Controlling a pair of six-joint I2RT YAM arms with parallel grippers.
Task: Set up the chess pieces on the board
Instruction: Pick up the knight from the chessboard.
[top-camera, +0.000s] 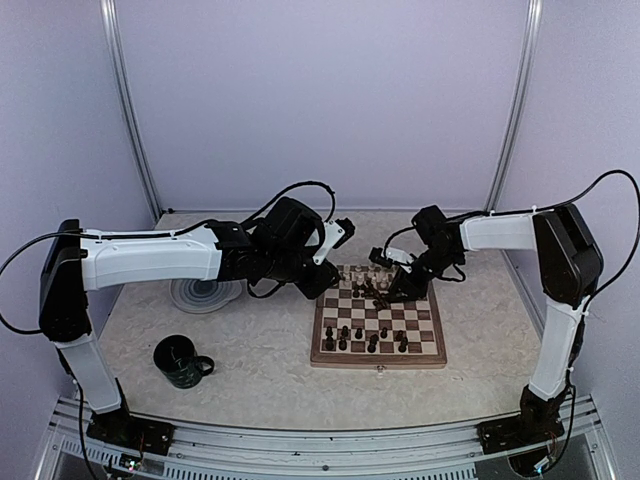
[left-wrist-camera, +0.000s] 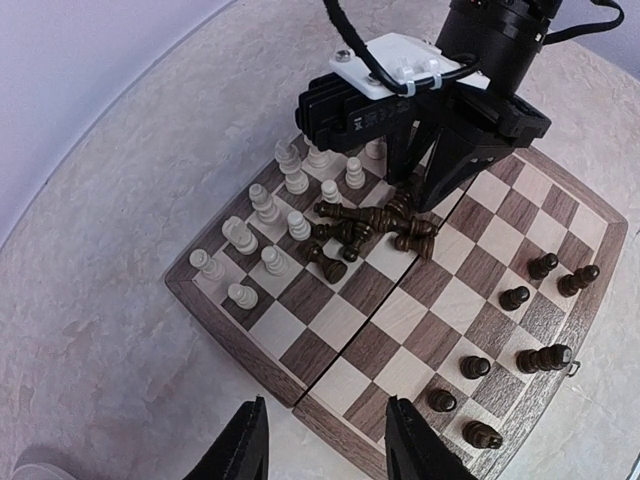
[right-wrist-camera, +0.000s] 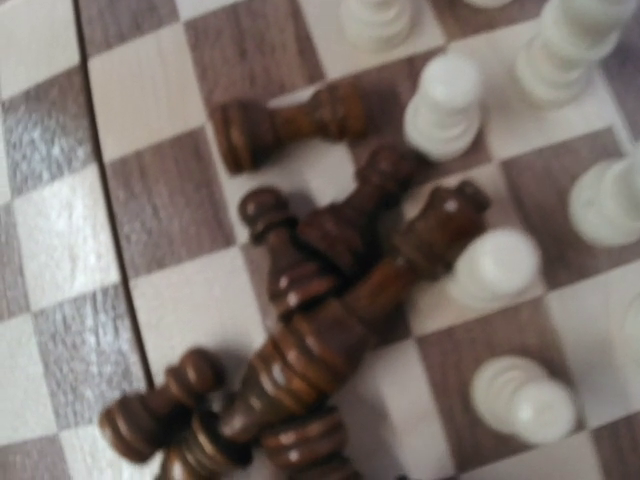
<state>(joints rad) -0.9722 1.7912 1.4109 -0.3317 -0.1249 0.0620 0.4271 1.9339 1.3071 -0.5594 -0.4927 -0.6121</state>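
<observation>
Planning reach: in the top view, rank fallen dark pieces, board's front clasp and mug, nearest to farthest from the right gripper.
1. fallen dark pieces, at the right gripper.
2. front clasp, on the board at its near edge.
3. mug, far left, near side.

The setting is a robotics lab test cell. In the top view, plain pale-lilac panels close off the back and both sides, framed by bare metal posts at upper left and upper right. A white-and-black left arm and right arm rise from an aluminium rail along the bottom edge, with black cables looping loose. The marbled tabletop carries staged props: a chessboard, a dark mug and a grey swirl-patterned plate.
</observation>
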